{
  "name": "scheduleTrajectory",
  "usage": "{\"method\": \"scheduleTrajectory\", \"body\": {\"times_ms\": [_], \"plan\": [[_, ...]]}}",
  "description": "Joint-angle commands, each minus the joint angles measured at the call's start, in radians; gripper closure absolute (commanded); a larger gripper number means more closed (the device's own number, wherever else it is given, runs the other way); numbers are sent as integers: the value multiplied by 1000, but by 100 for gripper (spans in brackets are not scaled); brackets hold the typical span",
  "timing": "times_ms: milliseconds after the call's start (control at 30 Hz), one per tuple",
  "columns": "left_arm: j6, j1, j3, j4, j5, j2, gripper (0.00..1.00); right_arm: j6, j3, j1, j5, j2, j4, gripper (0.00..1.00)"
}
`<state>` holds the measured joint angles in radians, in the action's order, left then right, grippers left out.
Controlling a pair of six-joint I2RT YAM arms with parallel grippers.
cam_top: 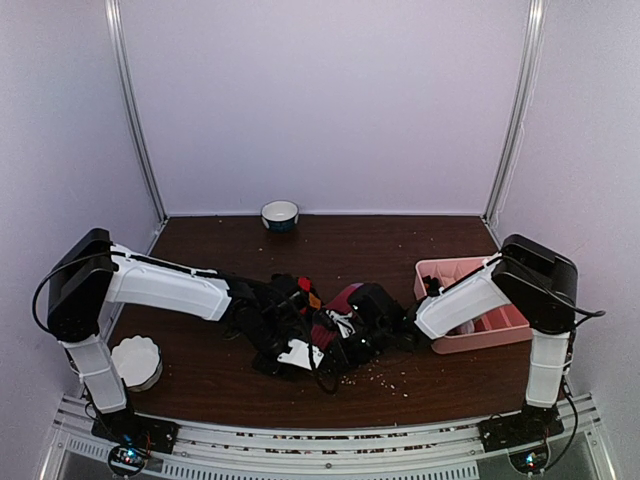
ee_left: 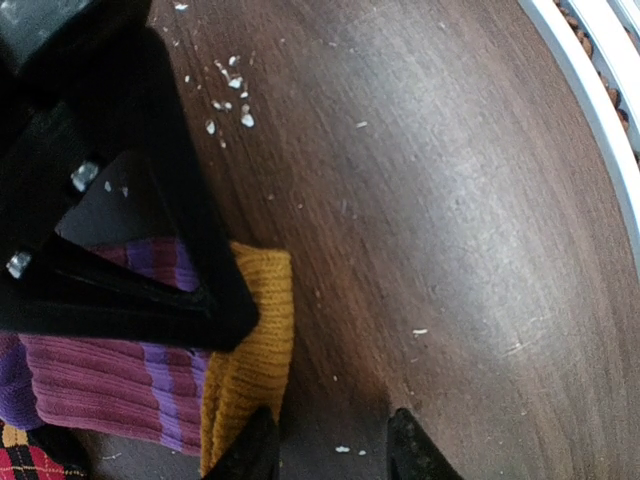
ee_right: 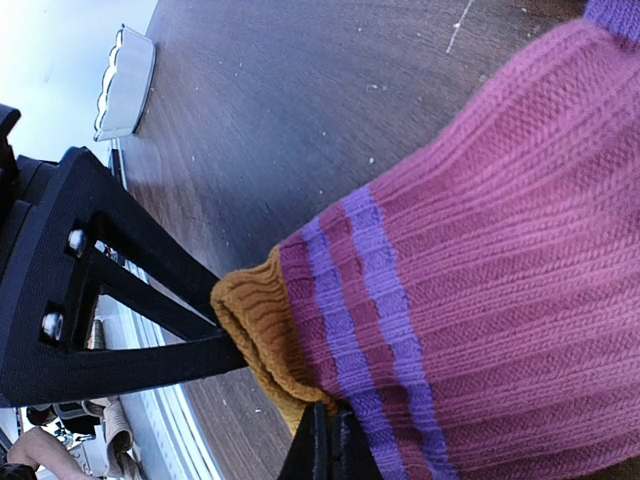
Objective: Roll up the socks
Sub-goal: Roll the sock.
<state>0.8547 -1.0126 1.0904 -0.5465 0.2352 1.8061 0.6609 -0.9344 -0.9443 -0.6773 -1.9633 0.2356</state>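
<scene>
The purple-magenta striped sock (cam_top: 342,298) (ee_left: 100,375) (ee_right: 480,250) lies mid-table, its orange cuff (ee_left: 255,340) (ee_right: 255,310) toward the near edge. A corner of the black argyle sock (cam_top: 305,292) (ee_left: 20,460) shows beside it. My right gripper (cam_top: 338,332) (ee_right: 330,445) is shut, its tips pressed against the striped sock where the stripes meet the cuff; I see no fabric between them. My left gripper (cam_top: 300,345) (ee_left: 330,450) is open, with bare table between its fingers. Its left fingertip (ee_left: 252,445) touches the cuff's edge. Both arms hide much of the socks from above.
A pink tray (cam_top: 480,330) sits at the right by the right arm. A white fluted bowl (cam_top: 137,362) (ee_right: 125,75) stands at the near left, and a blue-rimmed bowl (cam_top: 280,214) at the back wall. Crumbs (cam_top: 385,378) (ee_left: 230,100) dot the table by the white front rail (ee_left: 600,100).
</scene>
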Motion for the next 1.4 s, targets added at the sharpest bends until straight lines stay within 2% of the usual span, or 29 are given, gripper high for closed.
{"method": "scheduleTrajectory", "body": {"times_ms": [0,133,467,767,1233,1367], "plan": [[-11,2,19,1,21,-24,61,0,19,7,45,-50,-108,100],[-16,2,26,-8,27,-13,61,3,17,6,44,-52,-102,100],[-30,3,45,-48,150,-53,60,6,20,8,39,-51,-99,100],[-36,3,66,-12,5,28,60,15,26,10,30,-52,-83,100],[-43,14,84,-29,-47,98,63,25,34,15,7,-52,-59,100],[-45,14,94,-40,-73,117,69,33,39,20,-12,-51,-46,100]]}}
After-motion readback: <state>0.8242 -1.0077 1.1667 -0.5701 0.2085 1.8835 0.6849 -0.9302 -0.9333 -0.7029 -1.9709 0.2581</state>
